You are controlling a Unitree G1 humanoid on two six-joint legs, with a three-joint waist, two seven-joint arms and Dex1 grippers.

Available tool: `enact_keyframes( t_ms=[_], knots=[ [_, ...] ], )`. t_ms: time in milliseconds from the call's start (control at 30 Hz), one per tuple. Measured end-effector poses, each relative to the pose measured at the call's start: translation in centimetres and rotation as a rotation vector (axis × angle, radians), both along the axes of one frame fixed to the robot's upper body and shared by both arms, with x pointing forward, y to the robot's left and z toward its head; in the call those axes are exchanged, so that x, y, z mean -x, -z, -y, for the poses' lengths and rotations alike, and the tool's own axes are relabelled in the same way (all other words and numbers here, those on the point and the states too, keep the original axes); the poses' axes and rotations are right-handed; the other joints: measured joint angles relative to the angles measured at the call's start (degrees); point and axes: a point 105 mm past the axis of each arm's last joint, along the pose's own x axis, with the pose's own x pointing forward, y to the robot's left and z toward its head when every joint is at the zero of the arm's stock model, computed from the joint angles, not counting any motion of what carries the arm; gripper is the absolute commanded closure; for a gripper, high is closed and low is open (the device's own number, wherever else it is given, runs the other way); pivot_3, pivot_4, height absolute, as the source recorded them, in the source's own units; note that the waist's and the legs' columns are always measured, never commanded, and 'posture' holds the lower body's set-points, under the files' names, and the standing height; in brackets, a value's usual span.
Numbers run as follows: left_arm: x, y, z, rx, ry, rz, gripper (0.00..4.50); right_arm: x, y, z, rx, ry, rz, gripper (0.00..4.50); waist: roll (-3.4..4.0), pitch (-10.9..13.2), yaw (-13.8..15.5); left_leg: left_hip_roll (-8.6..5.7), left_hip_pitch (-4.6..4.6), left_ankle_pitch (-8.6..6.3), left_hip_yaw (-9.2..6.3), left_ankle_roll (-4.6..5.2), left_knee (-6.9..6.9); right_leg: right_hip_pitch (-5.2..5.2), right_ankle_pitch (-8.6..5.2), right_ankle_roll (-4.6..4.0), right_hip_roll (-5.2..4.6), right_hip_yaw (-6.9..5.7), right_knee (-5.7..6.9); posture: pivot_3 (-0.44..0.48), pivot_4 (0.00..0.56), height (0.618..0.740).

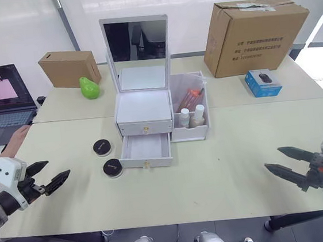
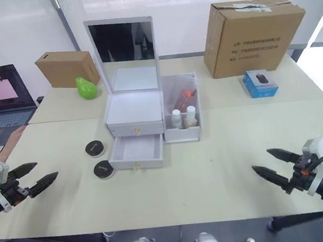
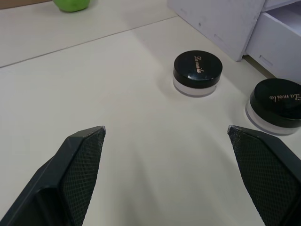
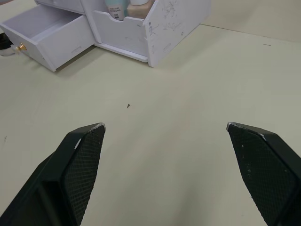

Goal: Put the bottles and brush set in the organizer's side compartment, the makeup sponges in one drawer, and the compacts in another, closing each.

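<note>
The white organizer (image 1: 142, 103) stands mid-table with its mirror lid upright. Its upper drawer (image 1: 145, 126) is shut; the lower drawer (image 1: 146, 148) is pulled out and looks empty. In the side compartment (image 1: 177, 134) stand two bottles (image 1: 191, 116), with the brush set (image 1: 191, 98) behind them. Two black compacts (image 1: 102, 147) (image 1: 113, 167) lie on the table left of the open drawer, and one compact (image 3: 197, 70) sits just ahead of my left gripper. My left gripper (image 1: 58, 167) is open, low at the left. My right gripper (image 1: 272, 158) is open at the near right. The makeup sponges are out of view.
A laptop (image 1: 3, 97) sits at the far left with a person's hand (image 1: 16, 139) beside it. A small cardboard box (image 1: 69, 67) and a green pear (image 1: 89, 88) stand back left. A large cardboard box (image 1: 253, 27) and a blue box (image 1: 262, 82) stand back right.
</note>
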Motion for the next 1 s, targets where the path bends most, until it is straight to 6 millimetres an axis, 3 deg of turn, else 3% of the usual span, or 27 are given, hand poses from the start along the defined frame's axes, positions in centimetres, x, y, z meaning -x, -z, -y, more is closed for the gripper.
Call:
enact_keyframes(
  t_ms=[367,533,767,1000],
  knots=[
    [-0.1,-0.4,-0.1,-0.005,-0.011,0.015,0.02,-0.1,0.2,-0.4,-0.008,-0.004,0.003,0.00,-0.01,0.00,-0.04,0.00,0.04,0.13,0.00,0.22,-0.14,-0.01,0.06,0.10,0.00,-0.02,0.00,0.000,0.150,0.740],
    [0.2,-1.3,-0.2,-0.011,-0.034,0.048,0.02,-1.1,-1.1,-1.9,-0.014,-0.049,0.061,0.00,-0.01,0.00,-0.07,0.00,0.05,0.14,0.00,0.22,-0.15,-0.01,0.07,0.12,0.01,-0.01,0.01,0.000,0.150,0.740],
    [1.7,0.4,1.4,0.064,-0.053,0.009,0.02,-2.7,-4.7,-6.4,-0.045,-0.205,0.171,0.00,-0.04,0.00,-0.40,0.00,0.09,0.14,-0.03,0.23,-0.17,0.01,0.16,0.25,0.02,0.00,0.02,0.000,0.150,0.740],
    [1.3,3.6,5.8,0.151,0.063,-0.055,0.02,-3.4,-8.1,-14.2,-0.082,-0.506,0.269,0.00,-0.11,0.01,-0.03,-0.03,0.00,0.18,-0.06,0.29,-0.16,-0.01,0.16,0.22,0.06,-0.06,0.03,0.000,0.150,0.740]
  ],
)
